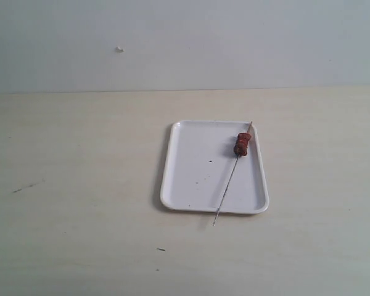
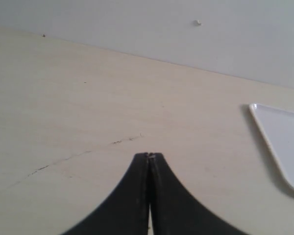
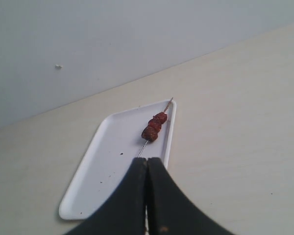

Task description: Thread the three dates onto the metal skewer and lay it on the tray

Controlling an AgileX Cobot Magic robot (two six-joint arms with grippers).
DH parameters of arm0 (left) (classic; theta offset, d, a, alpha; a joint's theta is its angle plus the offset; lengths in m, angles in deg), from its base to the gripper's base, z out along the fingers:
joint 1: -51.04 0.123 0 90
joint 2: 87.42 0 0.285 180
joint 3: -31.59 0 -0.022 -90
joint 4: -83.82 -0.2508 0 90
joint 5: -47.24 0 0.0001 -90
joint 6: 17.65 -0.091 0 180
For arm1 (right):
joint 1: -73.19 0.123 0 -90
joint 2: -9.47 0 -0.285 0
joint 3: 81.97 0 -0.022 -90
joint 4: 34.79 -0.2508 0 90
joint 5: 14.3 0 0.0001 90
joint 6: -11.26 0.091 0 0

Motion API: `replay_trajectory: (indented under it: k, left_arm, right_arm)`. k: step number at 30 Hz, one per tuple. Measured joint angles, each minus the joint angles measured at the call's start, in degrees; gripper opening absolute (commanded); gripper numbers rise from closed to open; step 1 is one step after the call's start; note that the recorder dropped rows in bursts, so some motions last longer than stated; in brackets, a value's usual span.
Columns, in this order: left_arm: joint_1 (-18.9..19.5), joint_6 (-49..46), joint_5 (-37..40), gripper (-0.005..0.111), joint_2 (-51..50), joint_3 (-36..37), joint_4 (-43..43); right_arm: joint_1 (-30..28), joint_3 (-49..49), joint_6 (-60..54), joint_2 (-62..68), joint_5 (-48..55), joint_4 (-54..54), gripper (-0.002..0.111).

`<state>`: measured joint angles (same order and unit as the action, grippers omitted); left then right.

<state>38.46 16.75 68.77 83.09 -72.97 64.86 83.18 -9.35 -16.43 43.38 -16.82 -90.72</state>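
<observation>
in the exterior view the tray [image 1: 191, 179] sat on the pale tabletop [image 1: 80, 185], right of centre. the metal skewer [image 1: 228, 182] lay slantwise along the tray's right side, its far end at the far right corner and its thin grey tip poking out over the near rim. the three dates [image 1: 242, 144] were bunched touching one another near the far end, wrinkled and red-brown, the nearest looking darker. no arm showed here, and the skewer resting free suggested the task was as good as done.

in the left wrist view the left jaws were pressed together on nothing, over bare tabletop, with only a corner of the tray visible, well apart. they probably had no further job.

in the right wrist view the right jaws were likewise closed and empty, looking along the skewer toward the dates.
</observation>
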Motion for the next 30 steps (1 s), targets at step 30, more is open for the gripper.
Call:
replay_trajectory:
  k: [30]
  left_arm:
    - [0.00, 0.00, 0.10, 0.000, 0.00, 0.00, 0.00]
  right_arm:
    - [-11.72, 4.37, 30.03, -25.81, 13.64, 55.93, 0.000]
